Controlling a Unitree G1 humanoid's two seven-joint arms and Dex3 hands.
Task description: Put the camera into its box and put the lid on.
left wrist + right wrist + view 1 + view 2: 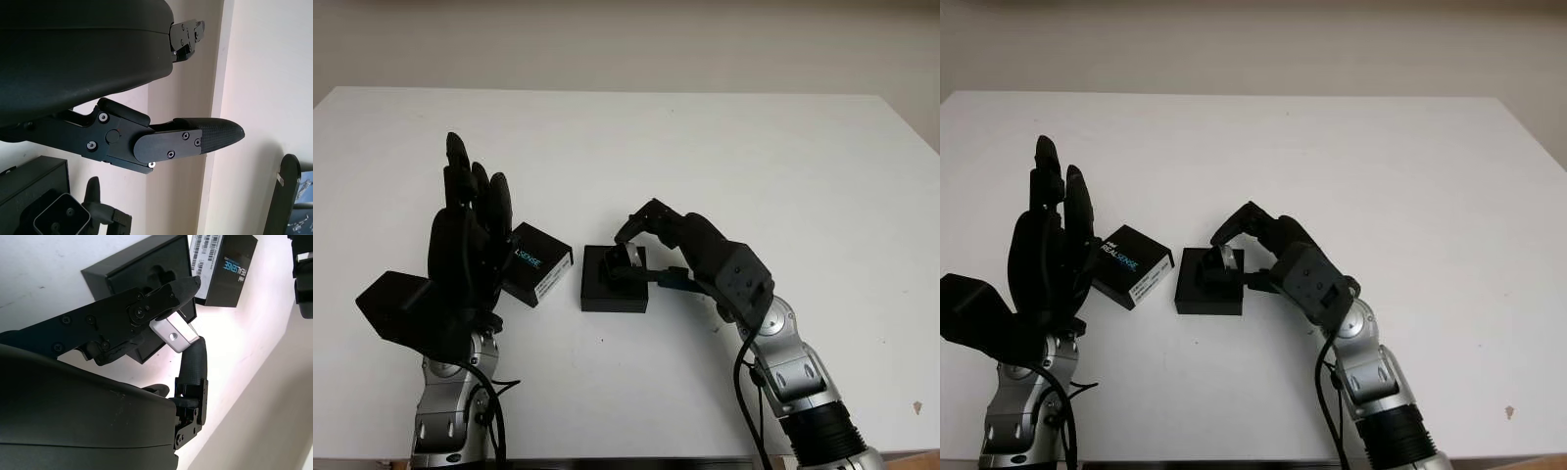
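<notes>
- Right hand [641,257], arm reaching in from 5 o'clock, pinches the silver camera [173,335] directly over the black box [615,279].
- Left hand [470,235] stands upright and open at the lid's [536,262] 9 o'clock.

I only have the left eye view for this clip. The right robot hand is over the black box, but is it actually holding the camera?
Observer: Yes. The right wrist view shows the right robot hand pinching the silver camera between its fingertips.
Reviewer: Is it seated in the box?
Observer: Not yet. In that view the shaped recess of the box is uncovered behind the fingers, and the camera is held in front of it.
Reviewer: What about the lid?
Observer: The right eye view shows the lid lying beside the box with REALSENSE printed on it. The open left robot hand is raised next to it.
</notes>
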